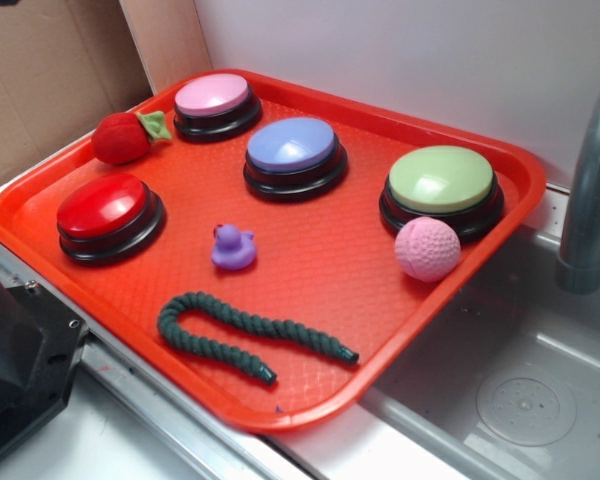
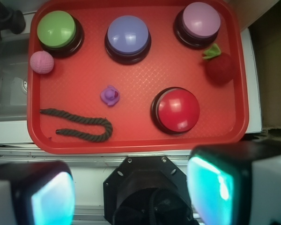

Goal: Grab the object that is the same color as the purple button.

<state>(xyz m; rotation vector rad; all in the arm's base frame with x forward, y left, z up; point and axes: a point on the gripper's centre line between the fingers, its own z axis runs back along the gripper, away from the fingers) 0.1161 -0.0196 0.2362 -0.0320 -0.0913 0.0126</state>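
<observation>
Wrist view: gripper (image 2: 131, 187) fingers (image 2: 51, 197) spread wide, empty, high above tray (image 2: 140, 140). Purple duck (image 2: 110, 95) sits well ahead, slightly left of centre, before purple button (image 2: 128, 35). Advance, centre, descend straight.

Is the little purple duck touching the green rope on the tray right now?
No, in the exterior view the purple duck sits apart from the green rope, with bare red tray showing between them.
</observation>
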